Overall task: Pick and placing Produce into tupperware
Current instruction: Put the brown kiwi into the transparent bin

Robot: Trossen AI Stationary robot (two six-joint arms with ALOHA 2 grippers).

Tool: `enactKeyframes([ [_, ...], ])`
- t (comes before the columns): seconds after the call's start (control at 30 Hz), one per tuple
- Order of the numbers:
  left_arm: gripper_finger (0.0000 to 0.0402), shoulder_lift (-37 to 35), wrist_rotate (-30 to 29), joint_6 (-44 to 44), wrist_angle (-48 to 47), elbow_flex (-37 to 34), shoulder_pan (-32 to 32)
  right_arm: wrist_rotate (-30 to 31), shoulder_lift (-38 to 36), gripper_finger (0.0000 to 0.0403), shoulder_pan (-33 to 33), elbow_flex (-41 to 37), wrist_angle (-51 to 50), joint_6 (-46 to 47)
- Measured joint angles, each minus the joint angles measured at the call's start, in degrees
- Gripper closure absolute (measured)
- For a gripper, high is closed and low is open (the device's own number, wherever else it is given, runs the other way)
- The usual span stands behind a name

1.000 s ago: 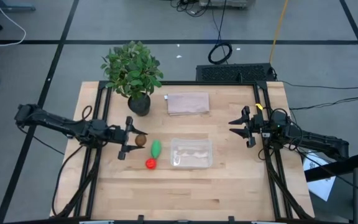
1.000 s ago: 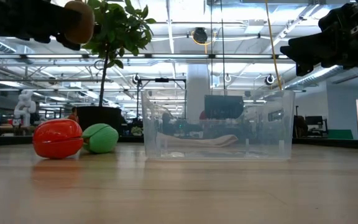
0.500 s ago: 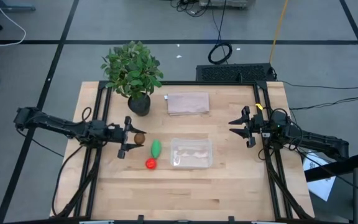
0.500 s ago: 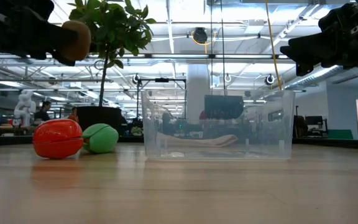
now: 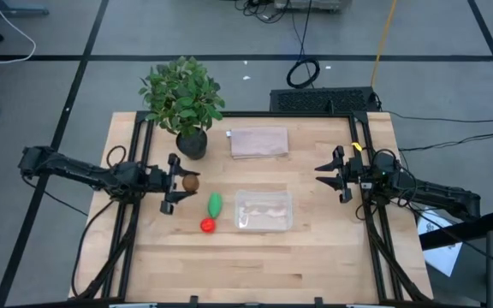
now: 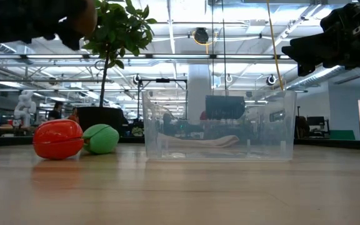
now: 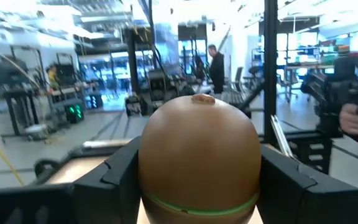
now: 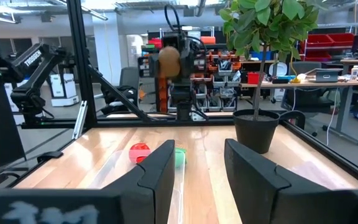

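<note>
My left gripper (image 5: 178,181) is shut on the brown kiwi-like produce (image 5: 192,181), held high over the table's left middle. The kiwi fills the left wrist view (image 7: 197,155). The elongated green produce (image 5: 215,204) and the round red produce (image 5: 207,225) lie on the wood just left of the clear tupperware (image 5: 264,210). The low view shows the red one (image 6: 57,139) and the green one (image 6: 101,139) resting on the table, beside the tupperware (image 6: 217,128). My right gripper (image 5: 332,174) waits open at the right side, holding nothing. My left gripper pinches the kiwi by its two opposite sides (image 7: 148,168) between its two fingers (image 7: 114,177). The fingers reach in about level from the table's left side. The kiwi's rounded end (image 5: 195,181) sticks out past the fingertips, and the kiwi hangs well clear of the table.
A potted plant (image 5: 182,98) stands at the far left, close behind the left gripper. A flat pinkish folded cloth (image 5: 258,142) lies at the far middle. Black frame rails (image 5: 135,171) run along both table sides. Bare wood lies toward the near edge.
My left gripper has tipped its fingers upward, dipping briefly and then carrying the kiwi higher and a little toward the far edge. It has stayed shut on the kiwi, which has kept clear of the table.
</note>
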Motion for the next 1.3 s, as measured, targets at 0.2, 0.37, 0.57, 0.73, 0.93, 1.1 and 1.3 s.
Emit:
enactKeyframes([
  [0.2, 0.0178, 4.2, 1.3, 4.8, -1.0, 10.3, 1.0, 0.0, 0.0, 0.027, 0.0, 0.0, 0.4, 0.0],
  [0.37, 0.0178, 6.2, 1.6, 8.0, -8.8, 22.3, 2.4, 0.0, 0.0, 0.027, 0.0, 0.0, 0.4, 0.0],
  [0.57, 0.0178, 8.5, -1.1, 7.9, -25.2, 38.1, 5.8, 0.0, 0.0, 0.027, 0.0, 0.0, 0.4, 0.0],
  [0.73, 0.0178, 11.5, 0.2, 5.8, -37.0, 49.3, 9.6, 0.0, 0.0, 0.027, 0.0, 0.0, 0.4, 0.0],
  [0.93, 0.0178, 17.1, 4.4, 3.6, -44.8, 61.7, 12.4, 0.0, 0.0, 0.027, 0.0, 0.0, 0.4, 0.0],
  [1.1, 0.0178, 23.0, 7.2, 2.5, -49.9, 70.3, 14.5, 0.0, 0.0, 0.027, 0.0, 0.0, 0.4, 0.0],
  [1.3, 0.0178, 30.5, 11.3, 2.2, -53.2, 80.3, 17.6, 0.0, 0.0, 0.027, 0.0, 0.0, 0.4, 0.0],
])
